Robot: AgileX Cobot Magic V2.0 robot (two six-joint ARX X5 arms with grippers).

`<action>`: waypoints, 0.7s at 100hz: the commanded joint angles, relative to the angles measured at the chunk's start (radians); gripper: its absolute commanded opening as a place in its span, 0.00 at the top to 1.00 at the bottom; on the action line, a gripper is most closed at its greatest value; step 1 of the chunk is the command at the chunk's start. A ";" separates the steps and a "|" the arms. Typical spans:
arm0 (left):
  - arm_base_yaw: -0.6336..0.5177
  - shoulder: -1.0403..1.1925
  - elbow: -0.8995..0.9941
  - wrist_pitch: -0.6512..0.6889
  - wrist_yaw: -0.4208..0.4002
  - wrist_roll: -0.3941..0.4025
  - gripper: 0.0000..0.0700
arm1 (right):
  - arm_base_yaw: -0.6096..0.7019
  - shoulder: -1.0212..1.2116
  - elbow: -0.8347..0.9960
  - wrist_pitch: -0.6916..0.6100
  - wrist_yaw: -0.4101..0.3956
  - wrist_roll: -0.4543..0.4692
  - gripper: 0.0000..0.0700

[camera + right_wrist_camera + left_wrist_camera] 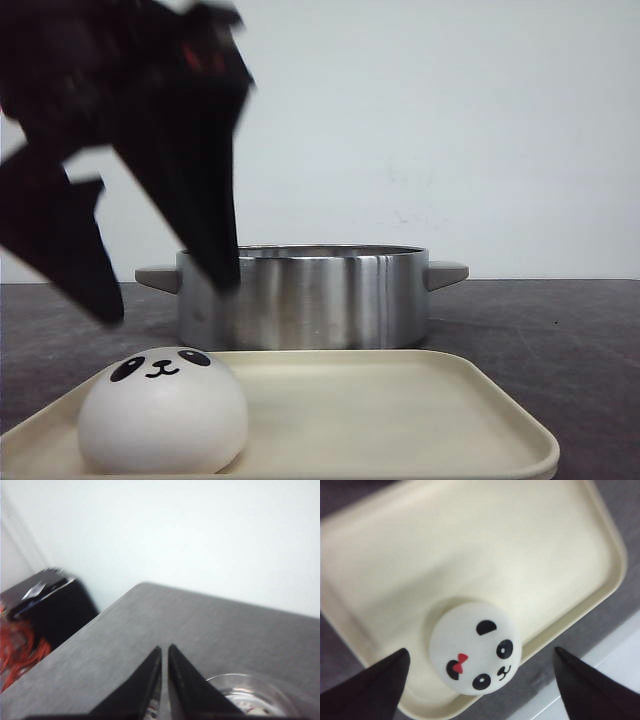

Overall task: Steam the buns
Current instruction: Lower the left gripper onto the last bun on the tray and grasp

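Observation:
One white panda-face bun (163, 410) sits at the near left of the cream tray (400, 420). In the left wrist view the bun (475, 652) has a red bow and lies near the tray's (470, 545) rim. My left gripper (165, 293) hovers above the bun, open wide and empty, blurred; its fingers (375, 685) stand either side of the bun, apart from it. My right gripper (165, 647) shows only in its wrist view, its jaws together with nothing seen between the tips. Part of another white bun shows inside the pot.
A steel pot (305, 295) with grey side handles stands right behind the tray; its inside is hidden in the front view. The open pot shows low in the right wrist view. Dark table (150, 625) with its corner and edge beyond; black box and red cables off the table.

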 commanded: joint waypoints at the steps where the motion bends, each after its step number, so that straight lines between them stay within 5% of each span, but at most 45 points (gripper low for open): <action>1: -0.018 0.048 0.012 0.009 0.001 -0.007 0.20 | 0.010 -0.005 0.012 -0.006 0.020 -0.003 0.98; 34: -0.029 0.193 0.012 0.047 0.000 -0.007 0.24 | 0.010 -0.029 0.012 -0.068 0.050 -0.003 0.98; 41: -0.029 0.206 0.012 0.043 -0.003 -0.005 0.48 | 0.011 -0.029 0.012 -0.081 0.050 -0.003 0.98; 49: -0.030 0.207 0.012 0.048 -0.003 0.020 1.00 | 0.011 -0.029 0.012 -0.092 0.050 -0.003 0.98; 70: -0.037 0.135 0.069 0.044 -0.003 0.042 0.99 | 0.011 -0.029 0.012 -0.108 0.050 -0.004 0.98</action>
